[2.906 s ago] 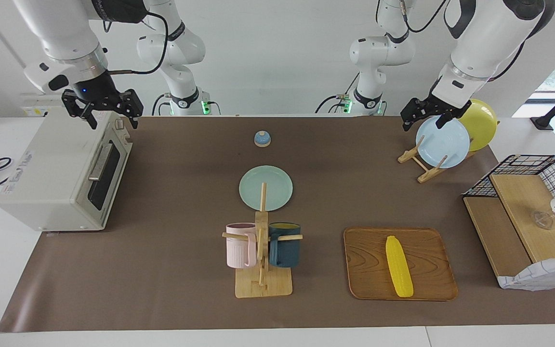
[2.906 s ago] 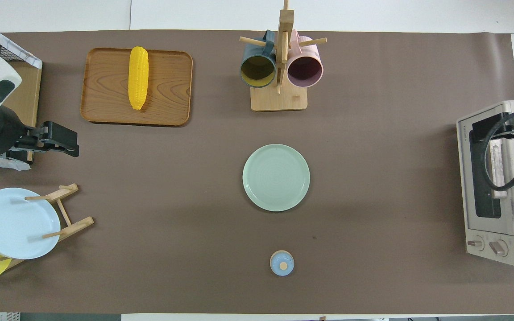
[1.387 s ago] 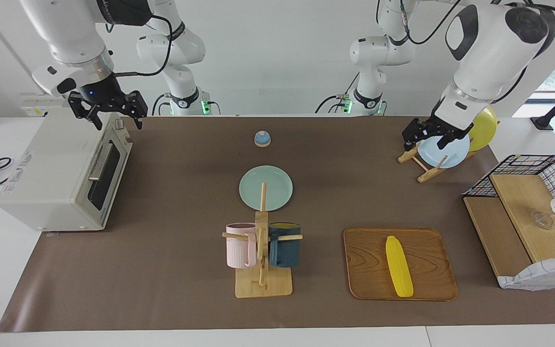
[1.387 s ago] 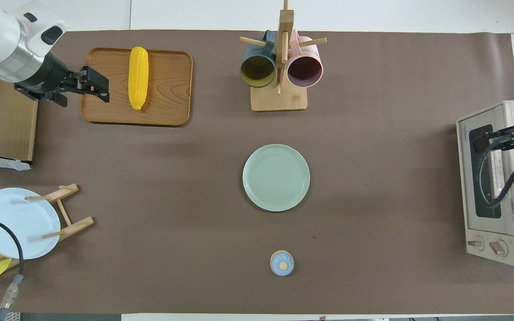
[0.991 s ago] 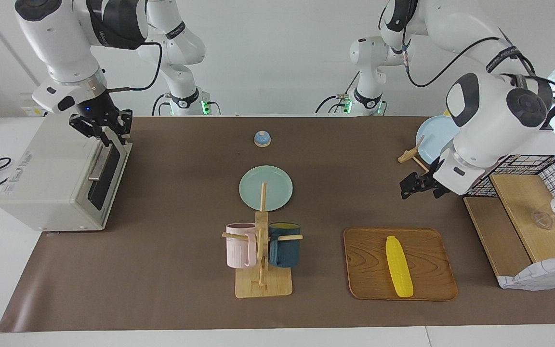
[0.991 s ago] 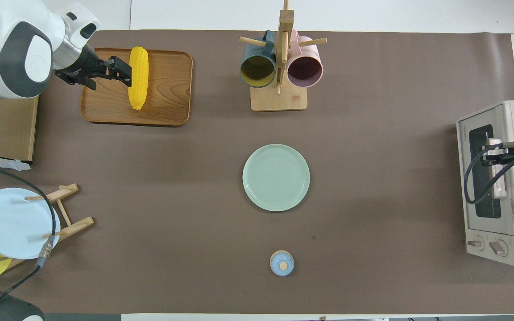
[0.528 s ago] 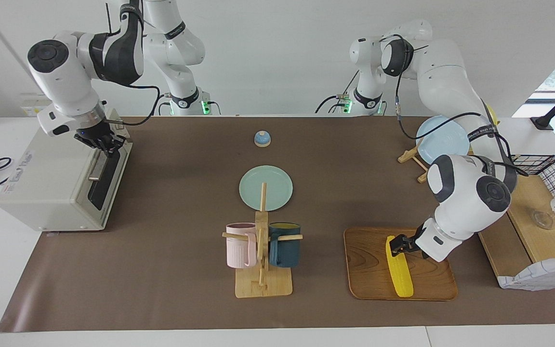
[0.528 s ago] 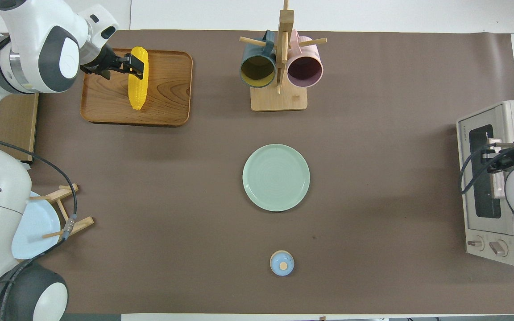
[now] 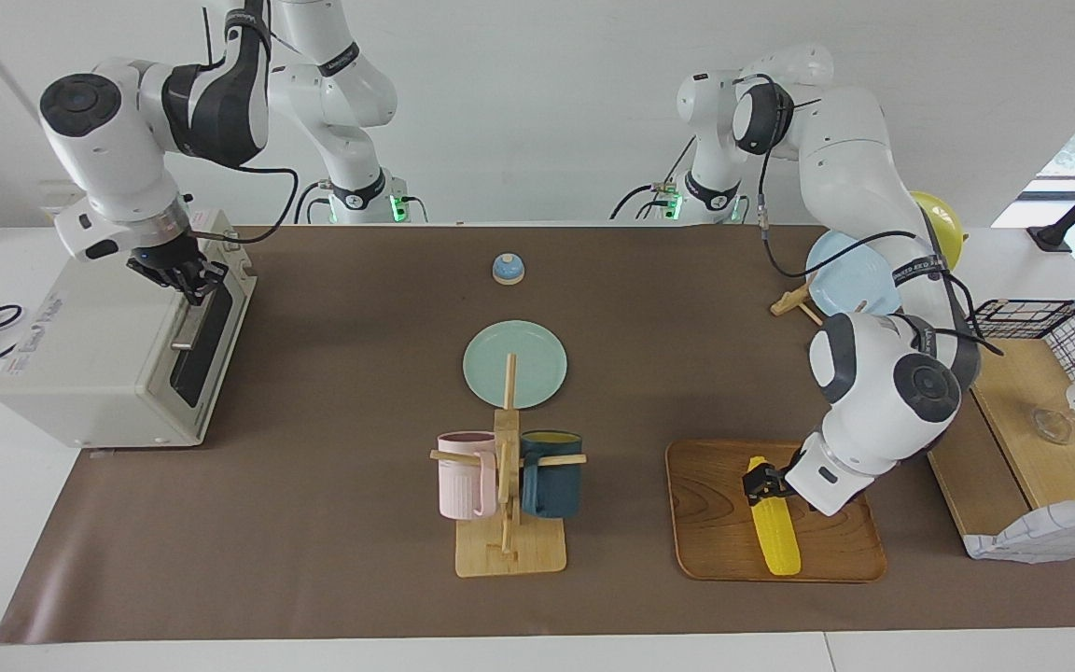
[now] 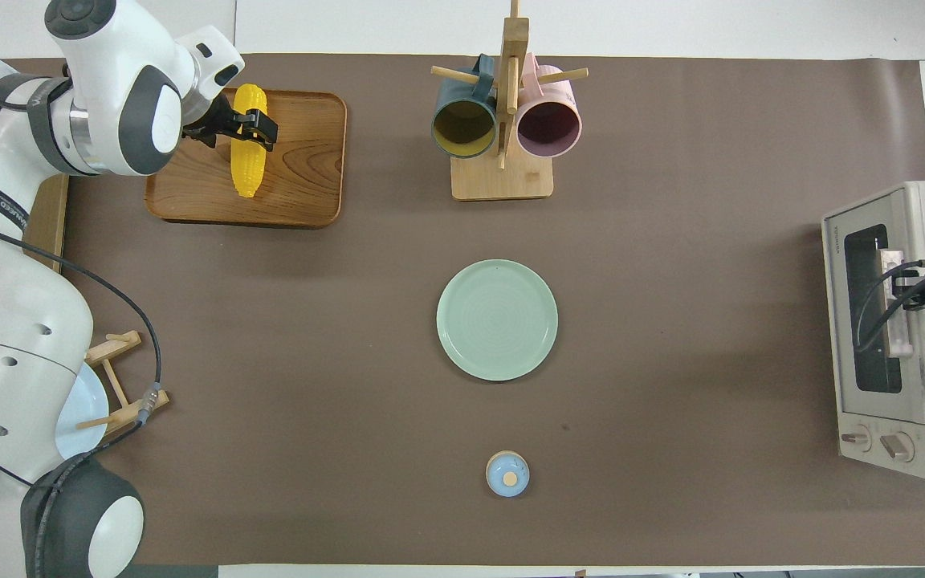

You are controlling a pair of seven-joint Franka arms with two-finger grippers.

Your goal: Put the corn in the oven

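Left gripper [image 9: 761, 485] — jaws spread wide, astride the corn [image 9: 773, 525] near the cob's middle; the cob lies on the wooden tray [image 9: 715, 523] toward the left arm's end of the table. Right gripper [image 9: 190, 282] — fingertips together, down at the bar handle [image 9: 190, 319] of the oven [image 9: 90, 355], whose door stands closed at the right arm's end. Between them: a green plate [image 9: 537, 359] and a mug stand [image 9: 507, 509].

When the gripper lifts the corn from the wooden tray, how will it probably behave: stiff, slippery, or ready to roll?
The corn looks stiff: it lies straight on the wooden tray. Its round, tapered body may roll if pushed sideways. The left gripper, open around the middle, is roughly centred, so the cob should stay level.
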